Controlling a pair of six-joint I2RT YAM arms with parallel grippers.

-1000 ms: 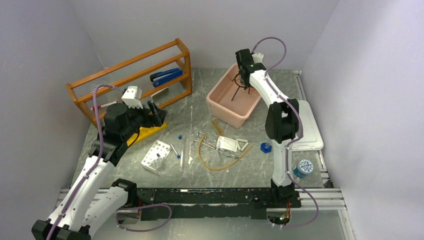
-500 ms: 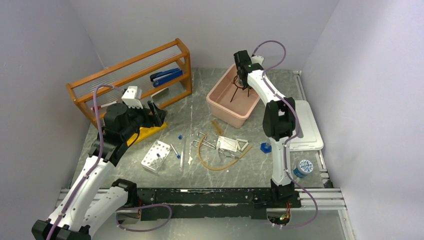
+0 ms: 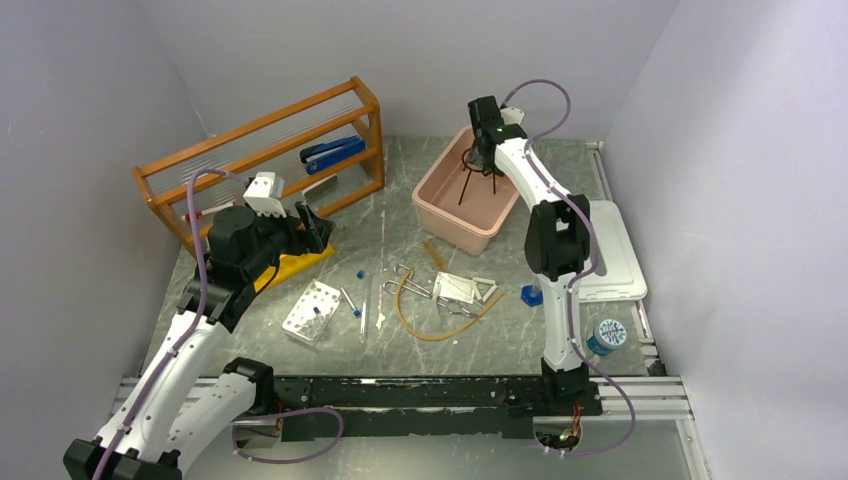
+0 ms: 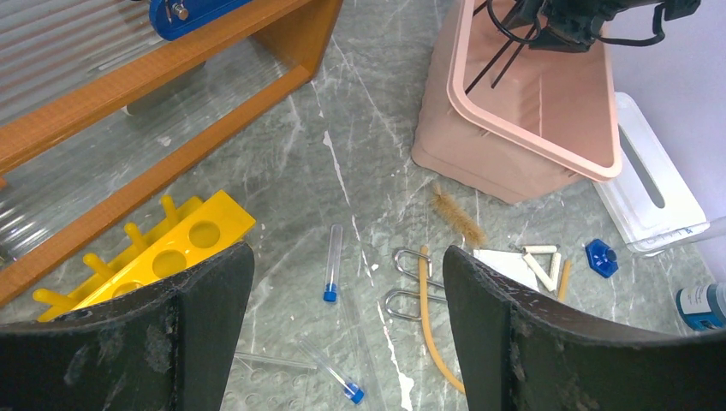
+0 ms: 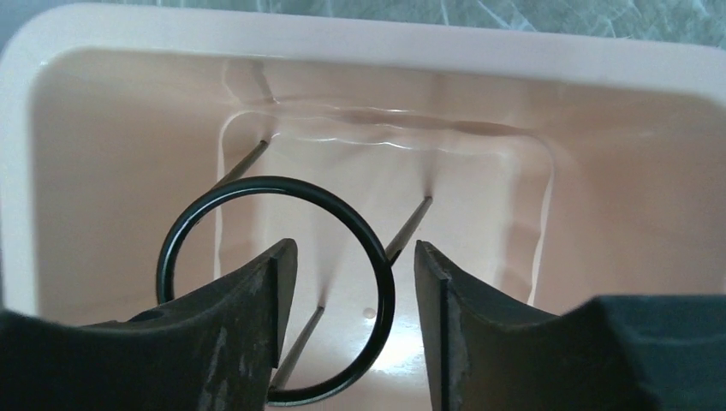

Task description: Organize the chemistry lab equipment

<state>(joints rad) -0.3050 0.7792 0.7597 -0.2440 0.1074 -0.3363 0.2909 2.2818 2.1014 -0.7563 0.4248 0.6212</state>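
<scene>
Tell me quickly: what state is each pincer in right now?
Left pincer: open, empty.
Right pincer: open, jaws straddling the wire tripod ring, not clamping.

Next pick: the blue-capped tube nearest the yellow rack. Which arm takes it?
Left. The left hand is open and hovers over the yellow rack, near the tube. The right hand is across the table over the pink bin, fingers astride the tripod ring.

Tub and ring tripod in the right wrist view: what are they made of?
Tub: looks like moulded plastic, pale pink, smooth semi-gloss, with soft highlights and rounded corners. Ring tripod: likely metal wire, black with a slight sheen, thin straight legs. Whether the black is paint or a coating, I cannot tell.
</scene>
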